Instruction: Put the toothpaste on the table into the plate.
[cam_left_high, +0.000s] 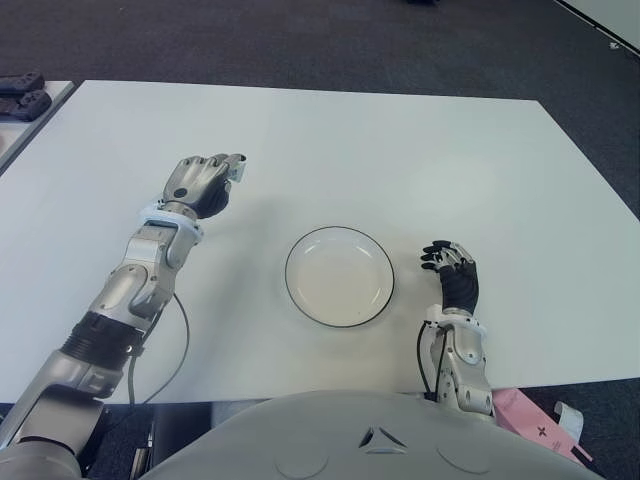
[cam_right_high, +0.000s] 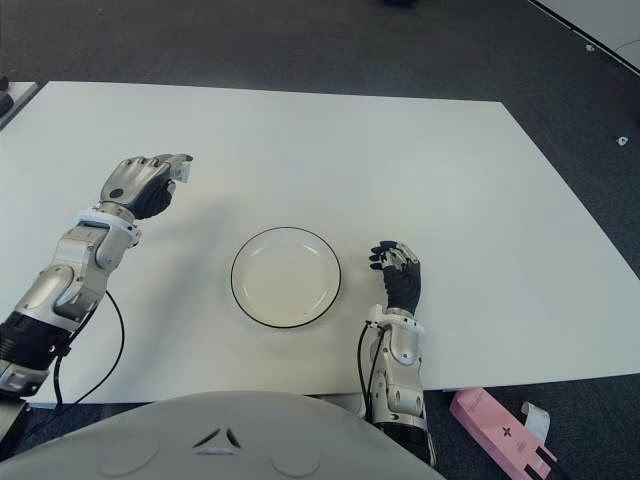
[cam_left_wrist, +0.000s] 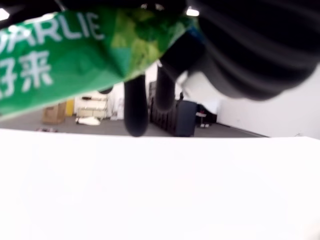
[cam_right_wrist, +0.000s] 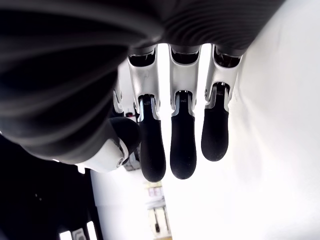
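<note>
Left hand (cam_left_high: 205, 180) shows in the left eye view with its fingers curled shut around the toothpaste (cam_left_high: 236, 166), of which only a small pale end pokes out past the knuckles; the hand is over the white table (cam_left_high: 400, 150), to the left of the plate (cam_left_high: 339, 275) and well apart from it. That plate is a shallow white dish with a thin dark rim, and nothing lies in it. Right hand (cam_left_high: 452, 270) shows just to the right of the plate, near the table's front edge, fingers loosely extended and holding nothing. From the right eye view the same layout reads again, and a pink box (cam_right_high: 500, 432) lies on the dark floor below the table's front edge on the right side. Up close in the left wrist view, a green toothpaste tube (cam_left_wrist: 70, 55) with white lettering fills the upper part of the picture, clamped among the dark fingers (cam_left_wrist: 135, 107) above the bare white tabletop. Seen through the right wrist view, the right hand's black-tipped fingers (cam_right_wrist: 182, 150) hang straight and a little apart over the white surface, with nothing between them.
</note>
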